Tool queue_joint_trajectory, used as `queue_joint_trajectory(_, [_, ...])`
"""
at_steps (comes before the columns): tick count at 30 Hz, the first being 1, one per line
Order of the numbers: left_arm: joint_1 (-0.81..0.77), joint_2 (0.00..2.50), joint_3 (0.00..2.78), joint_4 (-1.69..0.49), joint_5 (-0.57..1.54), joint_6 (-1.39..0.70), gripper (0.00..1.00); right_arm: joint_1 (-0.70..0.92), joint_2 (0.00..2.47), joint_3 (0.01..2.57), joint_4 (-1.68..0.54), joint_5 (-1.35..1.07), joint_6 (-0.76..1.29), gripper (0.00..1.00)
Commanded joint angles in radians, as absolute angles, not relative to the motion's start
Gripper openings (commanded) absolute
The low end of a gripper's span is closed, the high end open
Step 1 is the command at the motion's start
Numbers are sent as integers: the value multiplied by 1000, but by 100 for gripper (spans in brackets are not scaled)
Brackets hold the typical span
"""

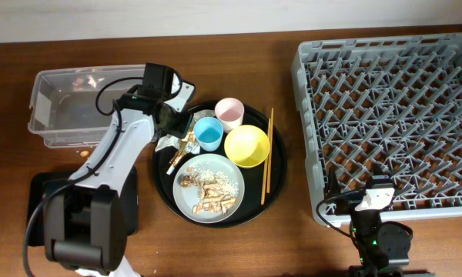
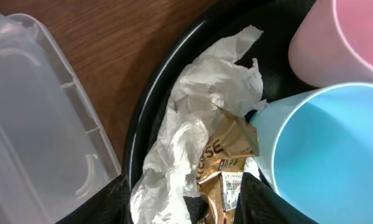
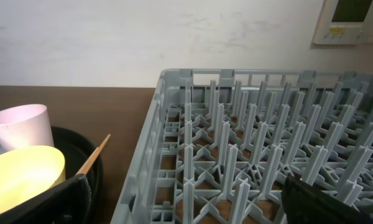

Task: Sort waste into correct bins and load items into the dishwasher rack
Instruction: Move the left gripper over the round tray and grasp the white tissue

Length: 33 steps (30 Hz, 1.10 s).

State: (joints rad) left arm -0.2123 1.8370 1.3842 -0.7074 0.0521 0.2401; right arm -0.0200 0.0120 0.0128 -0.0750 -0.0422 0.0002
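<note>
**Step in hand: waste pick-up, left gripper at the napkin**

The left gripper (image 2: 186, 208) was open, its fingers straddling the crumpled napkin (image 2: 193, 106) and the gold-brown wrapper (image 2: 227, 155). Both lay on the round black tray (image 2: 140, 124), just beside the light-blue cup (image 2: 323, 155). No grasp was yet made. The next move appeared to call for closing on napkin and wrapper together without catching the cup, then lifting and carrying them to the clear tub (image 1: 61, 115), just left of the tray. The right gripper (image 3: 193, 208) was open and empty at the near edge of the dishwasher rack (image 1: 393, 115).
</note>
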Motion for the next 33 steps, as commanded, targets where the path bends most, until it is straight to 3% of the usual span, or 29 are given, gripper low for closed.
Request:
queue_joint_trajectory(1, [-215,1884,1398,-702,54,265,56,-27,6,6,-78,-33,4,99])
queue_joint_trajectory(4, [-215,1910,1398,-699,-9,263,48,-27,6,6,-78,-33,4,99])
queue_joint_trajectory(23, [-207,1982,1394,-673,3,228,47,-27,6,6,-78,-33,4,99])
queue_joint_trajectory(28, [-207,1982,1397,-669,3,227,31,-27,6,6,-78,-33,4,99])
queue_joint_trajectory(33, [-207,1980,1409,-670,4,195,25,-27,6,6,-78,-33,4,99])
